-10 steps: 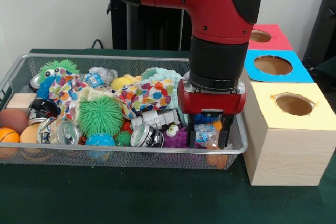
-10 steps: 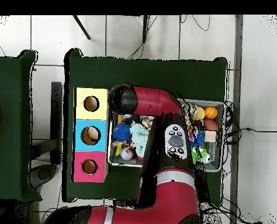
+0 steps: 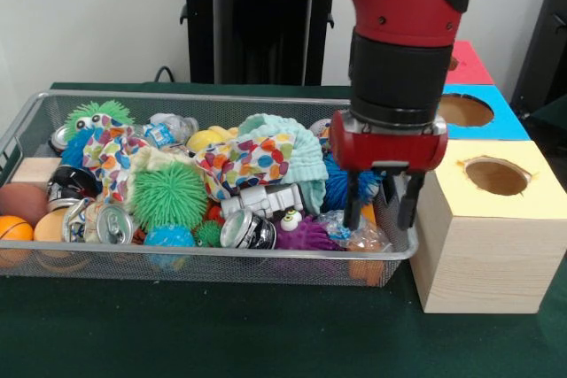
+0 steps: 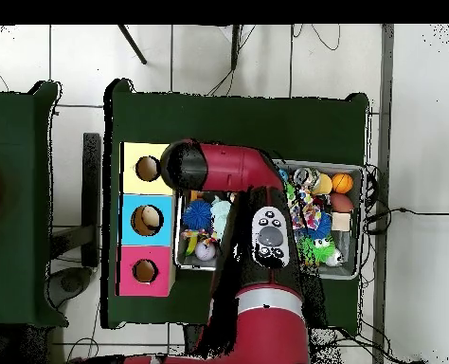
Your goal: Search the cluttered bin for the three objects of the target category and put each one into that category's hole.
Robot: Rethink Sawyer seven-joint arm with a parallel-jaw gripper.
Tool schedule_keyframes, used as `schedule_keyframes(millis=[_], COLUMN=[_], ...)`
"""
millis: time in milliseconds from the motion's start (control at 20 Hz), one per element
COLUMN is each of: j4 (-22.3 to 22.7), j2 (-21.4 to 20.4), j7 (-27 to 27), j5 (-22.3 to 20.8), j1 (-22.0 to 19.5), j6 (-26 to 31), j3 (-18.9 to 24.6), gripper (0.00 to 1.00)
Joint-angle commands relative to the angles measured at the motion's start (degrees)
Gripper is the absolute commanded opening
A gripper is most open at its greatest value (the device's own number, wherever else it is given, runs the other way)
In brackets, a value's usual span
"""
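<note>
The wire mesh bin point(image 3: 177, 254) is full of toys: spiky balls, crushed cans, patterned cloth, wooden blocks, orange balls. My gripper point(image 3: 381, 207) hangs over the bin's right end, beside the yellow-topped box point(image 3: 496, 210). Its fingers point(image 3: 353, 208) stand apart with nothing between them. A crinkled clear plastic packet point(image 3: 353, 233) lies just below it, next to a purple spiky toy point(image 3: 306, 235) and a blue spiky ball point(image 3: 341, 185). In the overhead view the arm point(image 4: 238, 171) hides the gripper and covers the middle of the bin point(image 4: 359, 172).
Three wooden boxes with round holes stand in a row beside the bin: yellow top nearest the camera, then blue point(image 3: 474, 112), then red point(image 3: 465, 61). They also show in the overhead view as yellow point(image 4: 134, 156), blue point(image 4: 134, 209) and red point(image 4: 132, 284). A green cloth covers the table point(image 3: 266, 334).
The gripper has risen out of the bin and moved right, towards the yellow box. The plastic packet that was between its fingers now lies in the bin.
</note>
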Motion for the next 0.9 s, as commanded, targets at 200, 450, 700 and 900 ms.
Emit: schedule_keyframes(millis=[200, 450, 700, 900], j4=[9.7, 10.6, 11.0, 10.5], j2=[-2.6, -2.1, -1.6, -0.3], j7=[7.8, 7.4, 6.8, 7.1], j5=[-0.1, -0.4, -0.8, -1.0], j1=[0.3, -0.2, -0.8, -0.6], j6=[2.6, 0.9, 0.2, -0.4], j3=[1.9, 2.3, 2.4, 2.2], gripper=[1.00, 1.00, 1.00, 1.00])
